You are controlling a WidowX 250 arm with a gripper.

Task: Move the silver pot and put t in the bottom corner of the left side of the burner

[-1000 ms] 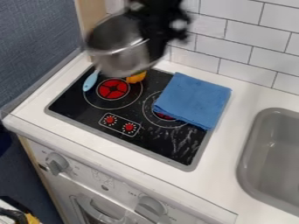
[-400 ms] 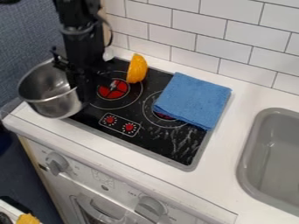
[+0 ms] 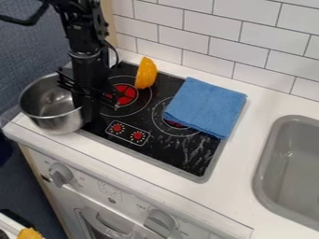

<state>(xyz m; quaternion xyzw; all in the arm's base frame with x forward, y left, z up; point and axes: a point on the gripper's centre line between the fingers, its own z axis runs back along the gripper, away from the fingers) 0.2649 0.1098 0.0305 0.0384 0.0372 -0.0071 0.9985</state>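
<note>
The black arm (image 3: 84, 39) comes in from the top edge, toward the upper left of the frame, and its gripper (image 3: 84, 95) hangs down at the left, clamped on the right-hand side of the silver pot's (image 3: 59, 119) rim. The pot is upright, its open top showing a bare metal inside, and it appears over the left corner of the black stove top (image 3: 156, 151) and the white counter (image 3: 124, 163) beside it. Whether its bottom touches the surface cannot be told.

Right of the gripper, toward the upper middle, a red burner (image 3: 126, 94) shows partly behind the arm. Just beside it, up and to the right, stands an orange piece of toy food (image 3: 146, 73). A blue cloth (image 3: 205, 107) lies folded right of the middle, over the right part of the stove top and partly over a second burner (image 3: 174, 123), whose red shows at the cloth's lower edge. Two small red dials (image 3: 128, 133) sit in an outlined panel left of the middle. Pale smears mark the stove top's lower right part.

A grey sink (image 3: 293, 161) is at the right edge, white tiles (image 3: 218, 25) line the wall at the top, and grey knobs (image 3: 60, 175) run along the front below the counter.
</note>
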